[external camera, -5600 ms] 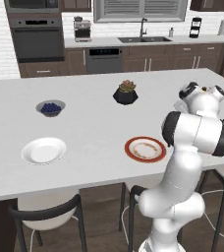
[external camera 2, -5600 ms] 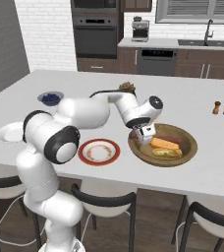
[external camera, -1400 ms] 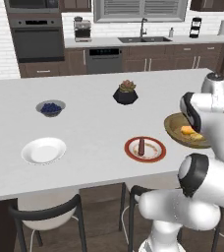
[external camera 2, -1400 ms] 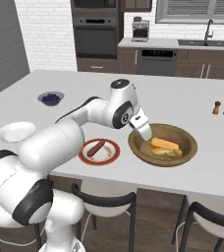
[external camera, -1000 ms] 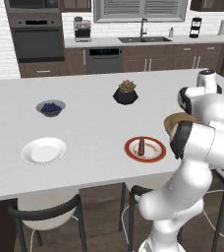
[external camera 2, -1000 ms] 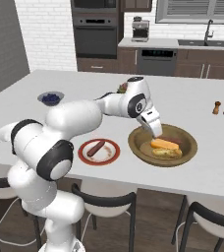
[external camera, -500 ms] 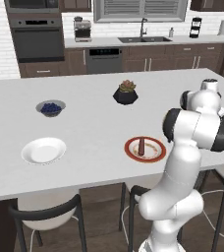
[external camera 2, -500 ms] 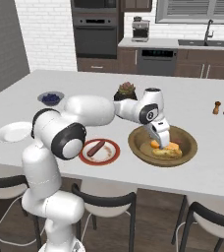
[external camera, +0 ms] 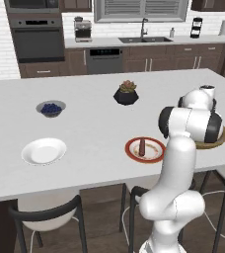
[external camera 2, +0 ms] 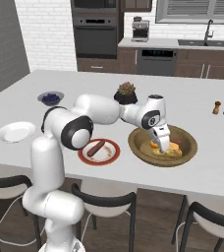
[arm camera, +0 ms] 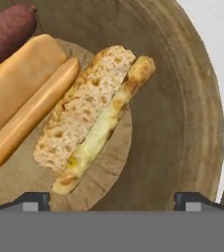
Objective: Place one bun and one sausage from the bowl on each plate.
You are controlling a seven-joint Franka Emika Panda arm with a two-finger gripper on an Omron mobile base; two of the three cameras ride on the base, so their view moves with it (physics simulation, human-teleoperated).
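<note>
So the arm has swung back from the red-orange-rimmed white plate (external camera 2: pixel 99 150), which now has a slim dark reddish-brown sausage (external camera 2: pixel 96 147) lying on it near the island's front edge, and the two-finger gripper (external camera 2: pixel 163 146) has dropped into the wide brown wooden bowl (external camera 2: pixel 187 147) at the front right, jaws spread wide and holding nothing. Right under it lie a golden-orange bun (arm camera: pixel 23 93) and a split-open one (arm camera: pixel 92 113), so my guess is a bun for that plate is next. The plain white plate (external camera: pixel 44 150) at the far left of the island is still bare.

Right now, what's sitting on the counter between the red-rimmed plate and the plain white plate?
Nothing: in the left base view, the stretch of grey counter between the red-rimmed plate and the white plate is bare. The berry bowl sits farther back, off that line.
</note>
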